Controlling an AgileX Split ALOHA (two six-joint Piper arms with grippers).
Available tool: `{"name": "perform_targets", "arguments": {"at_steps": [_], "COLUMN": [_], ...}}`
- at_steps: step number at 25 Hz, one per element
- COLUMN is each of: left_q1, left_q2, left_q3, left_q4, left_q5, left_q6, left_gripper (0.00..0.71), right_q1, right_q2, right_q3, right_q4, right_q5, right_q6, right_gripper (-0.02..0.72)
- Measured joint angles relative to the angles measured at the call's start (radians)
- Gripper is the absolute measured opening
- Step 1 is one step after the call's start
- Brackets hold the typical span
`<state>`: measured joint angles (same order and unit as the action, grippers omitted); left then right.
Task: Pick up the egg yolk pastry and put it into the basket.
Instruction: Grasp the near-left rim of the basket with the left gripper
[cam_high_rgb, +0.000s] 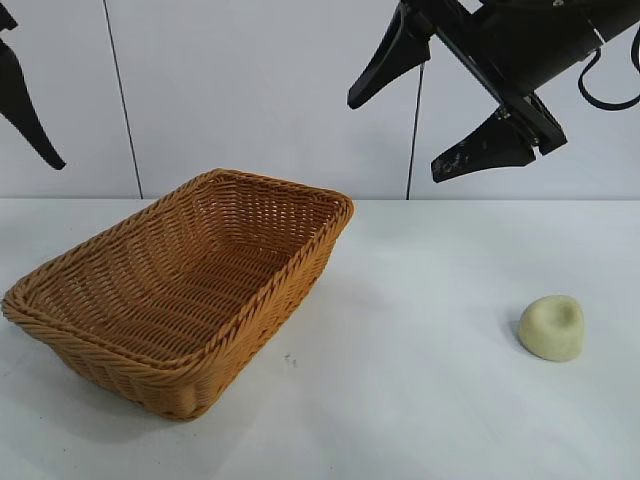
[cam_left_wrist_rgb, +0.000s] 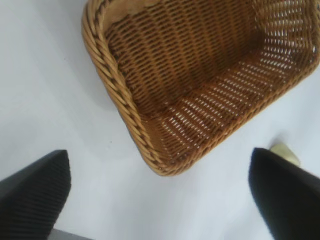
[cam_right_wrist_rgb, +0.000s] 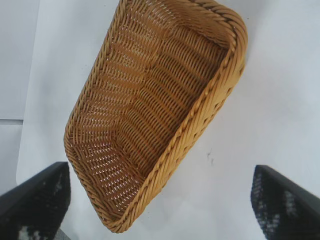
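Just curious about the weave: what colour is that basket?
Orange-brown wicker with a braided rim; the basket shows best in the right wrist view.

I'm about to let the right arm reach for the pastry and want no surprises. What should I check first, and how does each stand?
1. Pastry free on the table, nothing touching it: ok.
2. Right gripper open and empty: ok.
3. Right gripper above the pastry: not ok, it hangs high and toward the basket side.
4. Basket empty and upright: ok.
5. Left gripper open, clear of the pastry: ok.
6. Pastry seen in right wrist view: not ok.
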<state>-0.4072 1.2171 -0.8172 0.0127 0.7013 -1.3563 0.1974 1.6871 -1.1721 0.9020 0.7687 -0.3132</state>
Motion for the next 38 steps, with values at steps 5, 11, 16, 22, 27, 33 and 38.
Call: {"name": "perform_targets", "arguments": {"at_steps": [5,11,16,22,27,33,38], "left_q1": [0.000,0.000,0.000,0.000,0.014,0.105,0.108], "left_q2": [0.102,0.232,0.320,0.412,0.511,0.552,0.552], "left_q3": [0.000,0.000,0.000,0.049,0.061,0.063,0.063], "left_q4": [-0.058,-0.099,-0.103,-0.222,-0.310,-0.444,-0.542], "left_q5": [-0.044,-0.124,-0.171,-0.288,-0.363,-0.370,-0.376], "left_q6": [0.007,0.013,0.014,0.097,0.211,0.406,0.504], "left_gripper": [0.692,0.692,0.692,0.686,0.683,0.683,0.683], "right_q1": [0.000,0.000,0.000,0.000,0.000,0.000,0.000], "right_q2": [0.000,0.000,0.000,0.000,0.000,0.000,0.000], "right_q3": [0.000,0.000,0.000,0.000,0.000,0.000,0.000], "right_q4": [0.000,0.000,0.000,0.000,0.000,0.000,0.000], "right_q5": [0.000,0.000,0.000,0.000,0.000,0.000,0.000], "right_q6": [0.000,0.000,0.000,0.000,0.000,0.000,0.000], "right_gripper": [0.697,0.697,0.697,0.697,0.697,0.697,0.697]}}
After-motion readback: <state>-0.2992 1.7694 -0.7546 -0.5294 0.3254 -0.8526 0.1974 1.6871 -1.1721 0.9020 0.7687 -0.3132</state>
